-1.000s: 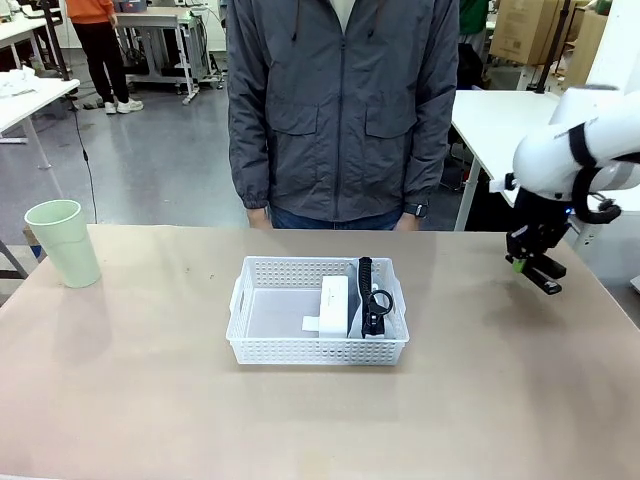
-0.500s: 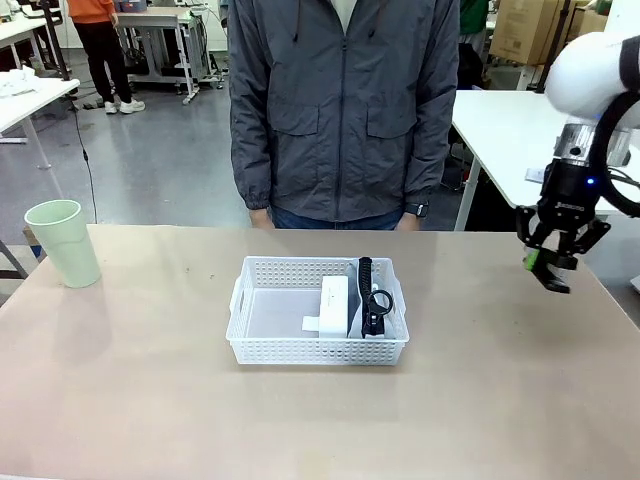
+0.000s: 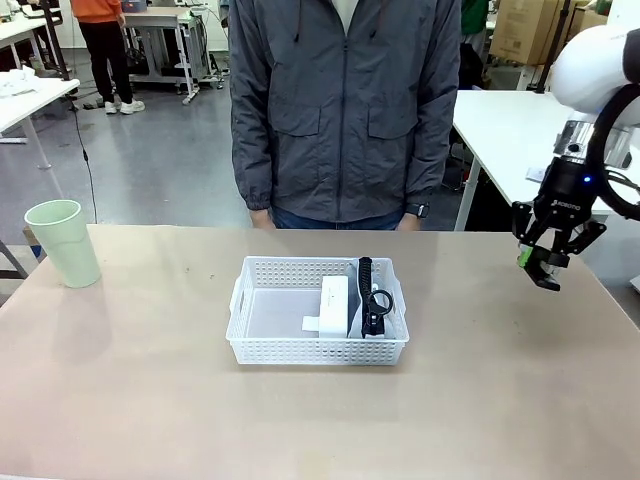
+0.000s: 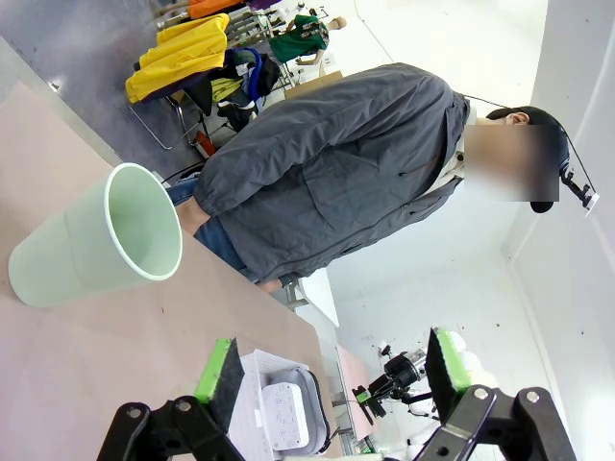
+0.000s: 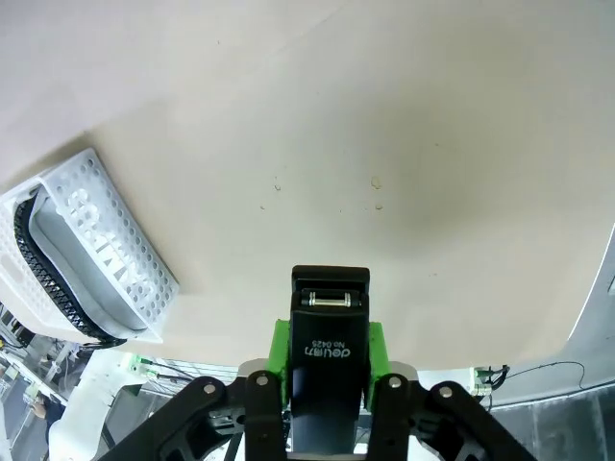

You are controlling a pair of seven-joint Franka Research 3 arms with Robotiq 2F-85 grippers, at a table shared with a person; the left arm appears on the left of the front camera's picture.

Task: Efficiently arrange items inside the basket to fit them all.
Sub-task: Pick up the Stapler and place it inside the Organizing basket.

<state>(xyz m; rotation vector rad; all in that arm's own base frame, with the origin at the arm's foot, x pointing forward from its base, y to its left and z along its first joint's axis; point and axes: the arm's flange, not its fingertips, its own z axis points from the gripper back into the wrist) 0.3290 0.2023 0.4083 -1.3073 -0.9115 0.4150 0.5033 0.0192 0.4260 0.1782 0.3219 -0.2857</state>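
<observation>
Between the pads [image 5: 280, 344] of the right gripper [image 5: 329, 346] the black block [image 5: 330, 312] is clamped above bare table [image 5: 384, 115]: rigid, light, smooth, probably best held across flat sides. Left gripper [image 4: 332, 376] stands spread, empty. Farther on, basket [image 3: 300, 350] holds box [image 3: 334, 298] and pouch [image 3: 366, 285]; cup [image 3: 62, 243] outside.

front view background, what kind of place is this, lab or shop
Probably a robotics lab or workshop: the right gripper hangs over the table, white work tables stand on bare grey floor behind, and cardboard boxes are stacked.
</observation>
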